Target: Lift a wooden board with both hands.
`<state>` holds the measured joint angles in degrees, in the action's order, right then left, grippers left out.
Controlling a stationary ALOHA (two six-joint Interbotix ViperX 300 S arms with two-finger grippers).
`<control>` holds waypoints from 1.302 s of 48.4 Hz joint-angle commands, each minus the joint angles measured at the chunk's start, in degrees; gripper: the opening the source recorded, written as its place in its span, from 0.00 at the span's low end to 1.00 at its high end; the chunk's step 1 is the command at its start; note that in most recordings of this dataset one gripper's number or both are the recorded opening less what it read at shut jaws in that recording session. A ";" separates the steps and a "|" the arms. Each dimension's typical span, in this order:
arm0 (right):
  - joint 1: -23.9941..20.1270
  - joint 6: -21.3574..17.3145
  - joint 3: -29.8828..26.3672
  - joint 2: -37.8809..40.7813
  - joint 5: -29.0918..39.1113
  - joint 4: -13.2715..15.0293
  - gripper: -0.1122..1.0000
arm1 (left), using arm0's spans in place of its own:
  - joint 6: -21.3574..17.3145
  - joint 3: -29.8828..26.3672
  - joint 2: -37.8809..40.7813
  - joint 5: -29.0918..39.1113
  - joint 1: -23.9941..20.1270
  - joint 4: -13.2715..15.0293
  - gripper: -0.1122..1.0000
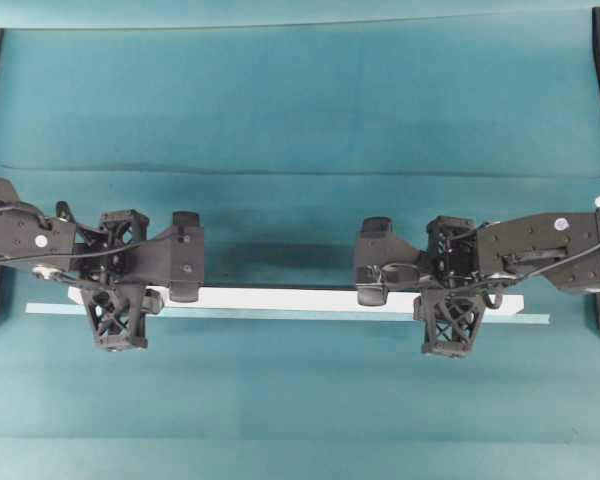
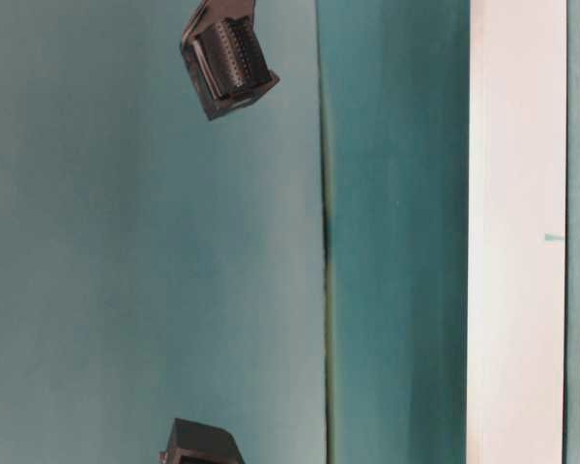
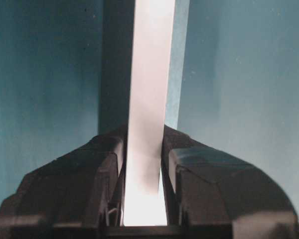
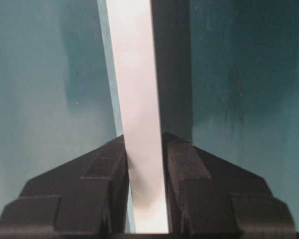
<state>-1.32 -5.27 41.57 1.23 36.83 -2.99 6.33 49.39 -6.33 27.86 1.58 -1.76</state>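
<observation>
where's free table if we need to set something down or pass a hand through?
Free: the teal table above the arms, and the wide strip below the pale teal strip. Crowded: the middle band, where the left hand and right hand grip the wooden board, with a short gap between them.

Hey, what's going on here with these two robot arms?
Two robot arms are holding one long wooden board between them. The left pincer is shut on the board near one end, and the right pincer is shut on it near the other. In the overhead view a shadow lies on the teal table behind the board, and a thin pale teal strip lies along the board's near edge.
</observation>
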 commanded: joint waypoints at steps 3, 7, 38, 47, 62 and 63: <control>0.09 0.35 0.35 0.53 -1.23 0.44 0.29 | 0.09 -0.18 -0.35 -0.97 0.09 0.09 0.26; 0.18 0.35 0.35 0.79 -1.14 0.44 0.29 | -0.18 -0.18 -0.35 -1.41 0.09 0.09 0.26; 0.18 0.18 0.79 1.32 -4.13 0.26 0.29 | -1.41 0.09 -0.26 -2.02 -0.26 0.09 0.26; 0.18 0.18 0.88 1.32 -4.31 0.18 0.29 | -1.32 0.44 -0.53 -1.76 -0.26 0.09 0.26; 0.26 -0.26 0.97 1.23 -4.31 0.00 0.69 | -1.41 0.97 -0.62 -1.93 -0.26 0.09 0.37; 0.26 -0.26 0.97 1.23 -4.31 0.00 0.74 | -1.41 1.05 -0.70 -2.02 -0.18 0.09 0.42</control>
<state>-0.97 -5.27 42.63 2.02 32.87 -2.90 5.01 50.63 -6.50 26.02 1.41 -1.76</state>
